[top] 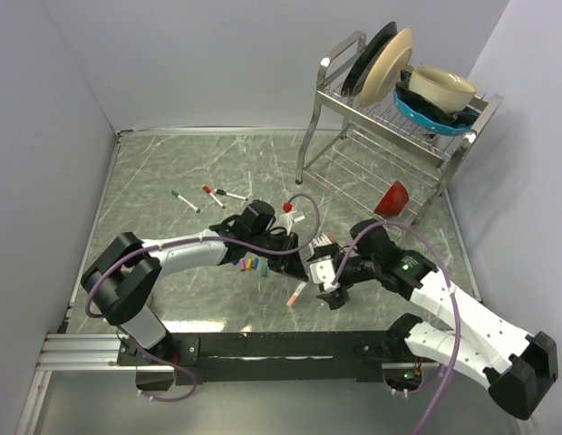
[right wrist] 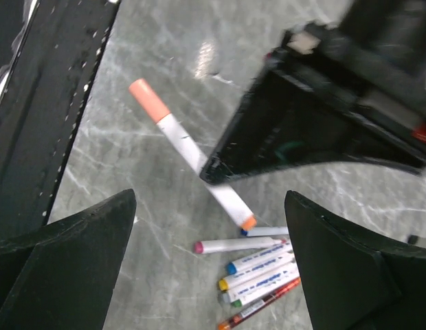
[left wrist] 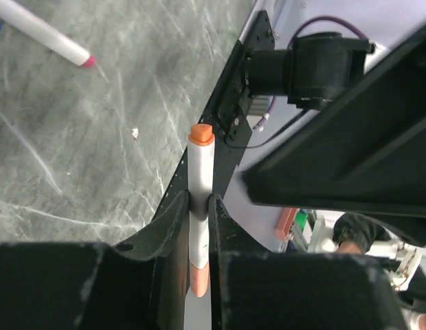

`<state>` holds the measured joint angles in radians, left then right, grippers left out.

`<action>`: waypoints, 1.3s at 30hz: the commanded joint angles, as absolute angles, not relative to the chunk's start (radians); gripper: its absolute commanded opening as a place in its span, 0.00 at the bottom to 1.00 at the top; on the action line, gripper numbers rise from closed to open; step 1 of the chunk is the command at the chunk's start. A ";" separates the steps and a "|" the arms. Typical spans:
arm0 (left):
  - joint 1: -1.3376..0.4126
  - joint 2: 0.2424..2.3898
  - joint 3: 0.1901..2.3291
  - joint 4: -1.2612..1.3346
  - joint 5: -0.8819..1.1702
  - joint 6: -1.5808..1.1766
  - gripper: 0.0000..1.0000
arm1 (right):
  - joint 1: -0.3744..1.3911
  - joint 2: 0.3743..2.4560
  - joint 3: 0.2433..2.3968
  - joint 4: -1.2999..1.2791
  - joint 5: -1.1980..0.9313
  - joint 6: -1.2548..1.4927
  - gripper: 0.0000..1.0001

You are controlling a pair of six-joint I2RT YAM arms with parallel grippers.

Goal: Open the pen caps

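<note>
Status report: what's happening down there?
Left tool shut on white pen, orange cap on. Right tool open, facing it. Loose pens below, not blocking.

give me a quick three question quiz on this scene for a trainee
1. True or false: the left gripper is clamped on a white-barrelled plastic marker.
2. The right gripper is: A) shut on a marker, B) open and holding nothing, C) out of view.
3. Fill in (on/off): the held marker's peach plastic cap is ____ the barrel.

Key: 1 true; 2 B; 3 on.
</note>
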<state>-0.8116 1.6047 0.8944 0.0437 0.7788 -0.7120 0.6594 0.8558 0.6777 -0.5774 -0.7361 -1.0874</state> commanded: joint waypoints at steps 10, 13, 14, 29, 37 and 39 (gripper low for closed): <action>-0.822 1.569 0.919 0.052 0.930 -0.646 0.01 | 0.768 0.922 0.649 -0.446 -0.581 -1.028 0.68; -0.822 1.568 0.928 0.040 0.923 -0.641 0.01 | 0.787 0.928 0.650 -0.452 -0.594 -1.026 0.61; -0.822 1.568 0.930 0.038 0.922 -0.640 0.01 | 0.793 0.931 0.652 -0.454 -0.597 -1.028 0.57; -0.720 1.300 0.830 0.100 0.657 -0.713 0.61 | 0.807 0.953 0.716 -0.495 -0.618 -0.960 0.00; -0.698 1.028 0.640 0.205 0.296 -0.825 0.95 | 0.701 0.953 0.781 -0.434 -0.710 -0.709 0.00; -0.698 0.961 0.550 0.262 0.210 -0.906 0.95 | 0.667 0.948 0.785 -0.378 -0.756 -0.599 0.00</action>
